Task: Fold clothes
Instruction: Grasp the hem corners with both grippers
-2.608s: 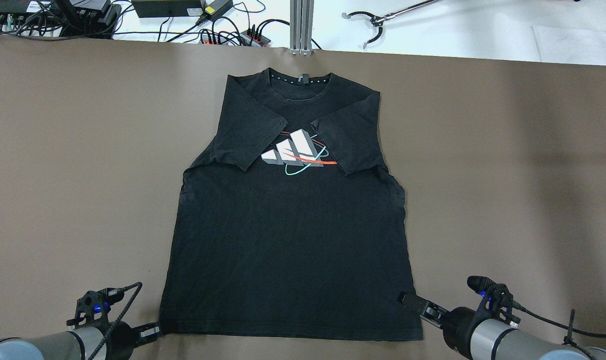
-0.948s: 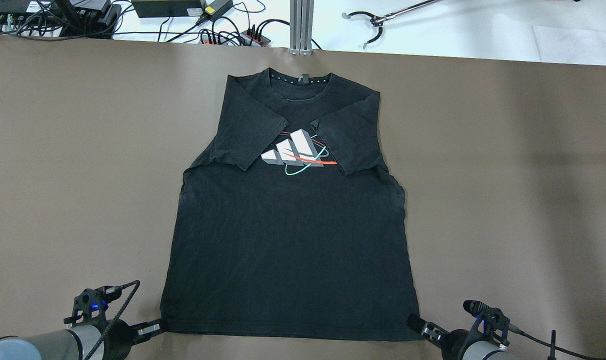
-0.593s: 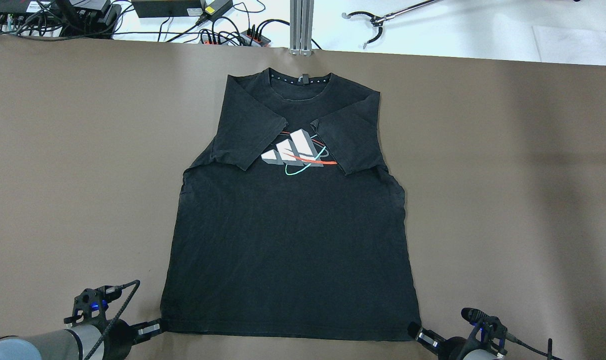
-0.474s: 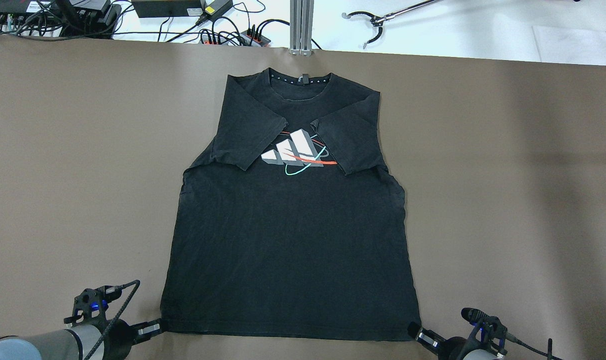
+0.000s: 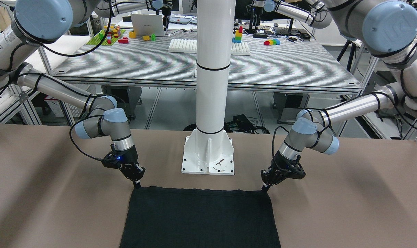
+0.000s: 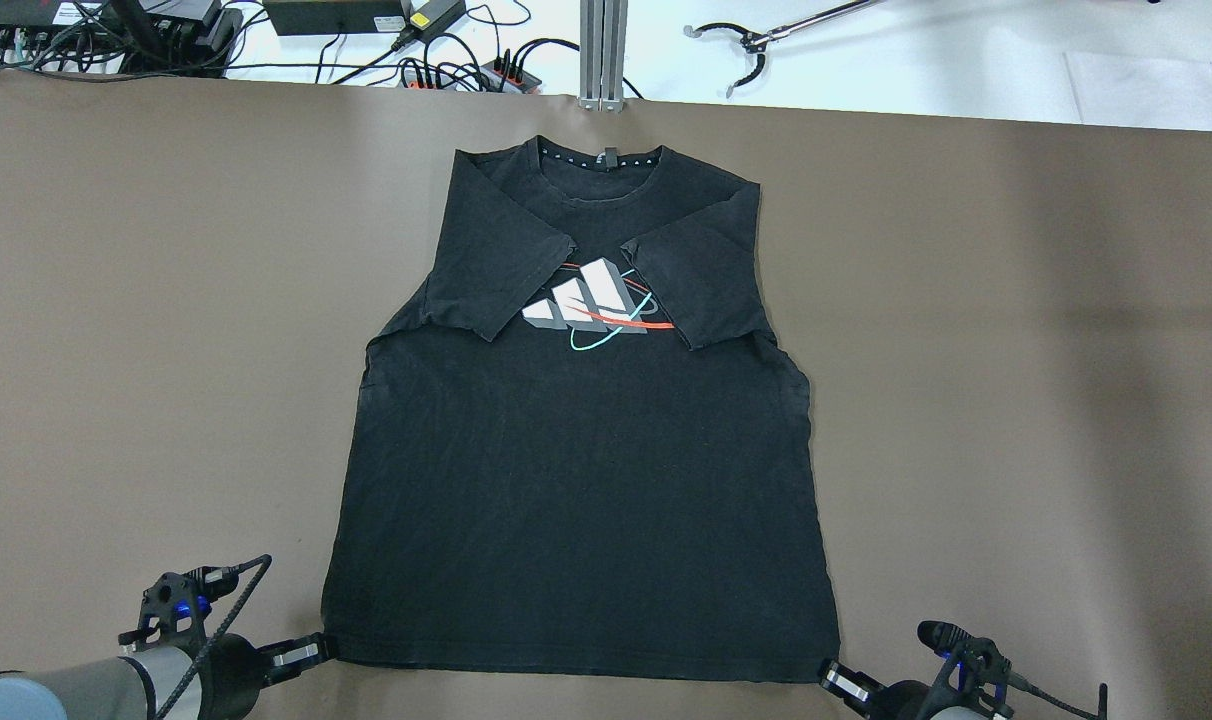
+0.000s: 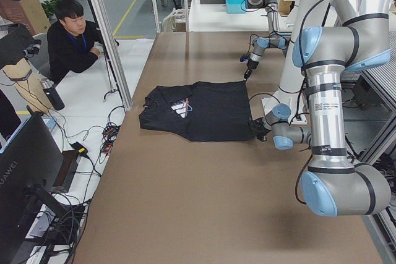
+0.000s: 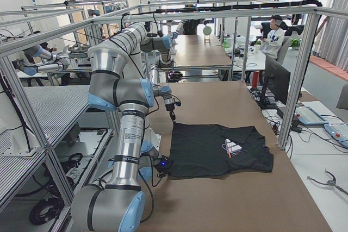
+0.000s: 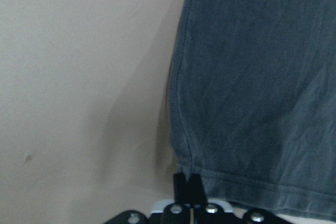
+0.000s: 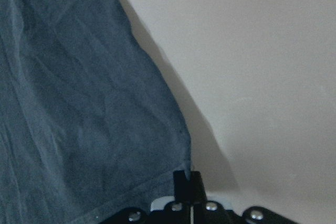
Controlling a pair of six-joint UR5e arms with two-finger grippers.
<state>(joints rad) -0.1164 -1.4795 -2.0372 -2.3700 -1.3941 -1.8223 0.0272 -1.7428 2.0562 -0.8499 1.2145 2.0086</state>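
The clothes [image 6: 581, 470] are one black T-shirt lying flat, front up, with both sleeves folded in over a white, red and teal chest logo [image 6: 596, 305]. My left gripper [image 6: 316, 650] is at the hem's near-left corner. In the left wrist view its fingers [image 9: 189, 184] are pressed together on that corner of the clothes [image 9: 252, 87]. My right gripper [image 6: 828, 672] is at the near-right corner, and its fingers [image 10: 188, 179] pinch the tip of the clothes [image 10: 84, 103]. In the front-facing view the left gripper [image 5: 265, 187] and right gripper [image 5: 137, 185] touch the hem of the clothes [image 5: 200, 217].
The brown table [image 6: 1016, 350] stretches wide on both sides of the shirt. Cables and power strips [image 6: 446, 60] and a grabber tool [image 6: 756, 40] lie beyond the far edge. The robot's white pedestal [image 5: 210, 103] stands behind the hem. A person [image 7: 71, 35] sits past the far end.
My right gripper has come down onto the hem corner. The left gripper rose slightly, and the hem stayed almost where it was.
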